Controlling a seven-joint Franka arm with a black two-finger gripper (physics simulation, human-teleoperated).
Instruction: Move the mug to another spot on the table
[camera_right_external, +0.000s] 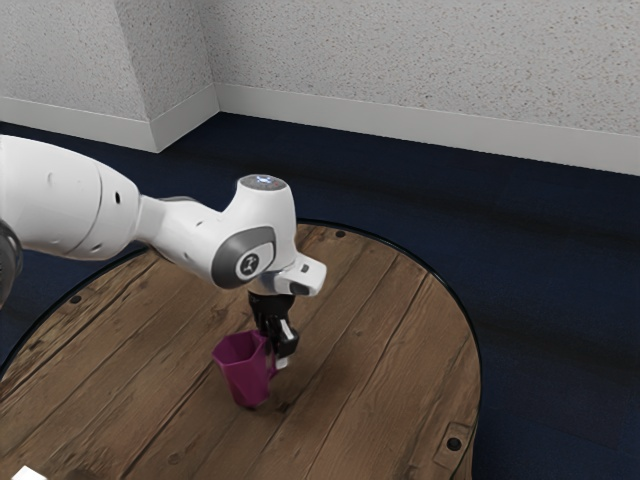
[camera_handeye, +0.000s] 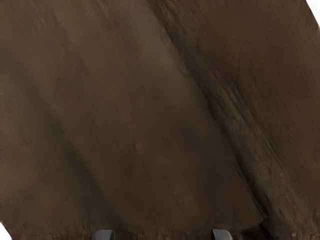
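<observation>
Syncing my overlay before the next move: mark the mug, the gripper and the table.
mug (camera_right_external: 243, 372), exterior view, on its magenta side wall.
gripper (camera_right_external: 279, 352), exterior view, at its black tip beside the mug's rim.
table (camera_right_external: 400, 330), exterior view, on bare wooden planks past the mug.

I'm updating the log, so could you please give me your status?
Gripper down at rim of the mug, grip unclear. Mug magenta, upright on the wooden table. Small white thing at table's edge, well apart.
</observation>
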